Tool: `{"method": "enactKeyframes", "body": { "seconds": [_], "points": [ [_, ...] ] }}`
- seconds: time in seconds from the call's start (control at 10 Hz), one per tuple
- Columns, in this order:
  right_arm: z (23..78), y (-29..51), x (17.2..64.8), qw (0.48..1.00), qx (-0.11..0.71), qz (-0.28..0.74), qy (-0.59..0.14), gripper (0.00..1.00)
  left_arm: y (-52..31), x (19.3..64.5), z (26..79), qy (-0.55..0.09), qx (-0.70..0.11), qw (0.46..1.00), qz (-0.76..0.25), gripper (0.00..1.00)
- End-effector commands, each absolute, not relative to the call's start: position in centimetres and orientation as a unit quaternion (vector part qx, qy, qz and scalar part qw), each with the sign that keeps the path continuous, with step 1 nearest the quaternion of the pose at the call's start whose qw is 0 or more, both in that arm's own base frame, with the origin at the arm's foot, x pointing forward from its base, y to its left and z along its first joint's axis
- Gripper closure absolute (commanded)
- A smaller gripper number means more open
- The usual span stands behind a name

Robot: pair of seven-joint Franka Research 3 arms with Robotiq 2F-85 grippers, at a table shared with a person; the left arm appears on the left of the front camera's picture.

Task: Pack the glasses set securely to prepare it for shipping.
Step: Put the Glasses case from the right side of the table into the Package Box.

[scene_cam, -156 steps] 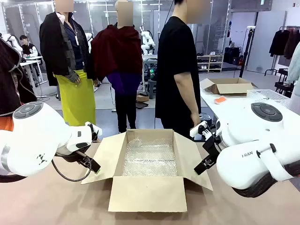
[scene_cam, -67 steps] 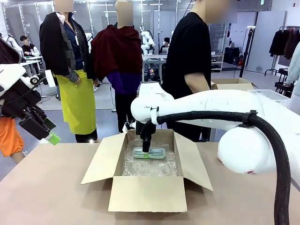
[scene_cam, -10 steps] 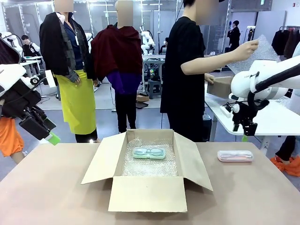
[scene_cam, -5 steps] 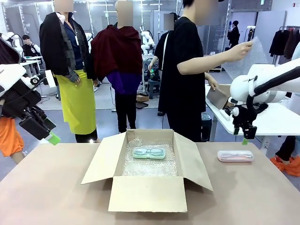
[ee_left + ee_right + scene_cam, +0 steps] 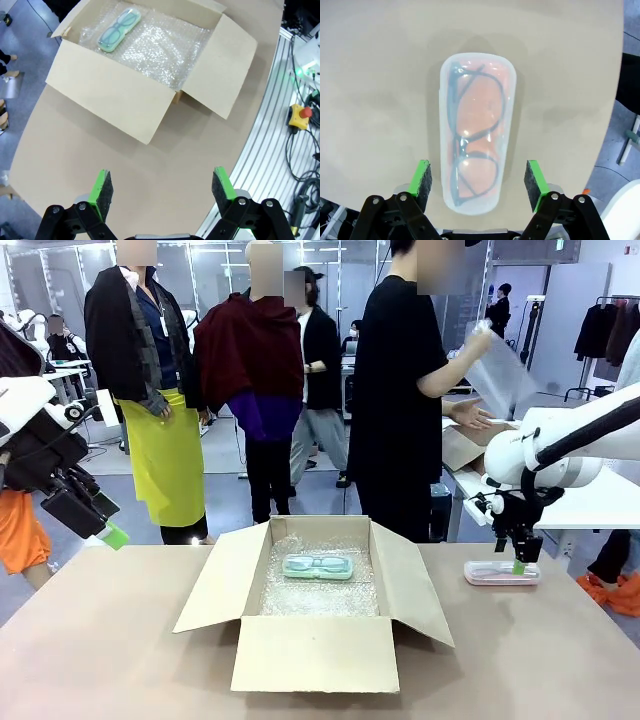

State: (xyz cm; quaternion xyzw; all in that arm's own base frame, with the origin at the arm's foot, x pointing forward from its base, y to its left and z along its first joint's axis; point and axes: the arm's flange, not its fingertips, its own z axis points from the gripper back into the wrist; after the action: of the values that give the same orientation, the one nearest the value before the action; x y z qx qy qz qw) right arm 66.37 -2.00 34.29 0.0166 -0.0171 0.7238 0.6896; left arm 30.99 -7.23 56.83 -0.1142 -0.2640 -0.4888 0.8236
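- Pink glasses case (image 5: pixel 475 132) lies on the table (image 5: pixel 380 75), under the right gripper's (image 5: pixel 479 176) open, empty jaws; mint case (image 5: pixel 317 566) sits in the cardboard box (image 5: pixel 310 650).
- Pickup of case 2: lower, then close across its width.
- Left gripper (image 5: pixel 162 192) is wide open, empty.

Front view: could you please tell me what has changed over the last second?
The right gripper has come down over the pink case, open jaws on either side, not yet closed. The mint case in the box and the raised, open left gripper stayed put.
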Motion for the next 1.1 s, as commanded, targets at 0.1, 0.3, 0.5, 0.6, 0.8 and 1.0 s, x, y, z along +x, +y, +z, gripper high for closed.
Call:
{"method": "enactKeyframes", "body": {
  "seconds": [0.1, 0.3, 0.5, 0.6, 0.8, 1.0],
  "points": [
    [33.3, -1.3, 64.7, 0.699, -0.009, 0.715, -0.011, 0.07, -6.9, 30.9, 56.8, -0.263, -0.12, 0.818, -0.498, 0.0],
    [31.8, -0.9, 64.4, 0.705, -0.028, 0.708, -0.018, 0.07, -6.9, 30.9, 56.8, -0.263, -0.12, 0.818, -0.498, 0.0],
    [30.6, -0.6, 64.4, 0.717, -0.033, 0.696, -0.022, 0.07, -6.9, 30.9, 56.8, -0.263, -0.12, 0.818, -0.498, 0.0],
    [30.5, -0.5, 64.3, 0.714, -0.034, 0.699, -0.023, 0.07, -6.9, 30.9, 56.8, -0.263, -0.12, 0.818, -0.498, 0.0],
    [30.5, -0.4, 64.3, 0.715, -0.039, 0.698, -0.03, 0.18, -6.9, 30.9, 56.8, -0.263, -0.12, 0.818, -0.498, 0.0],
    [30.7, -0.5, 64.4, 0.714, -0.039, 0.699, -0.032, 0.38, -6.9, 30.9, 56.8, -0.263, -0.12, 0.818, -0.498, 0.0]
  ]
}}
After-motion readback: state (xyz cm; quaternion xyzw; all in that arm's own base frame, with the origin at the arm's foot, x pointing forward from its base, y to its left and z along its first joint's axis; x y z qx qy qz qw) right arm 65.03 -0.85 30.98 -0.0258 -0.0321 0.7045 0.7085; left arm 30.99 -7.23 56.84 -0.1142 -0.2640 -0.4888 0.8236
